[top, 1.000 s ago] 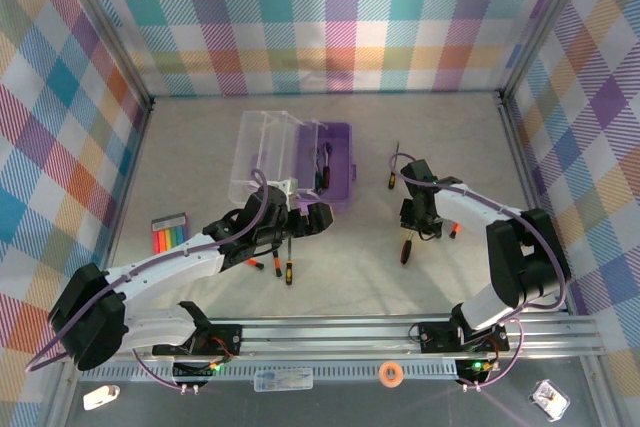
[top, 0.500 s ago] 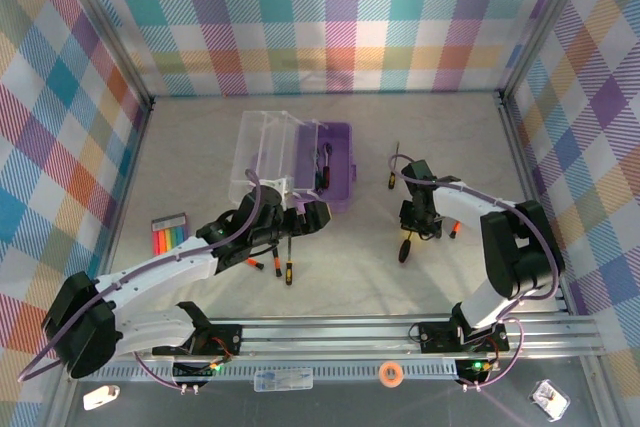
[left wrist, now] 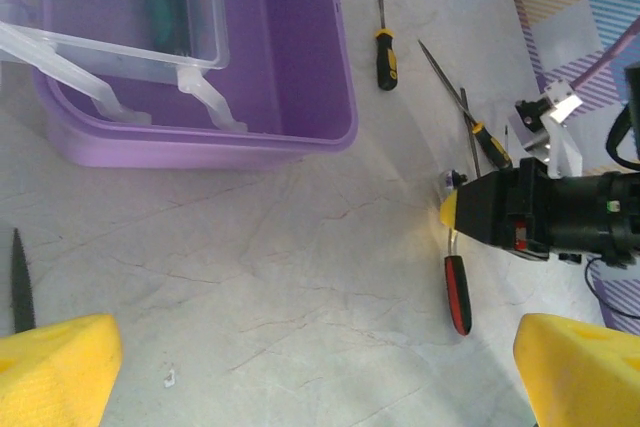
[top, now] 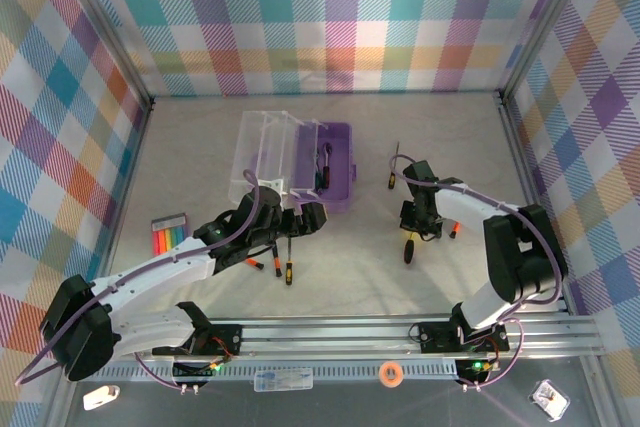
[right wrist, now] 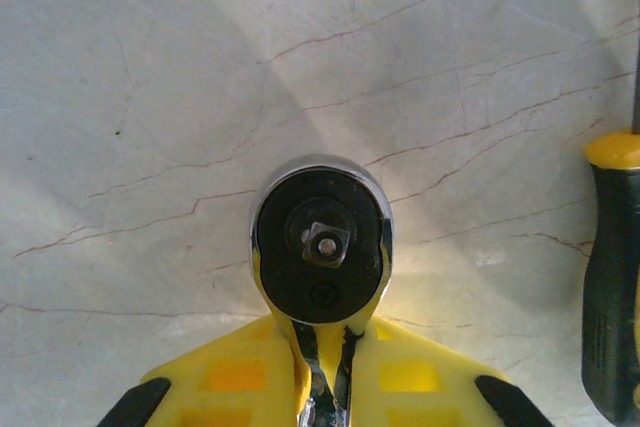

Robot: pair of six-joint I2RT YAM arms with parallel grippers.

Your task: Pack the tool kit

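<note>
The right gripper (right wrist: 322, 352) is at 6 o'clock. Its two yellow fingers (right wrist: 240, 377) squeeze the thin neck of a wrench (right wrist: 320, 247). The wrench's round black head with a shiny rim sits in the middle, over the pale, cracked-looking table (right wrist: 150, 97). At 3 o'clock is a screwdriver (right wrist: 612, 277) with a black and yellow handle.

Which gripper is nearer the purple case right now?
Left. The left gripper hovers open just off the purple case's near wall; the right gripper sits farther to its right, shut on a ratchet.
</note>
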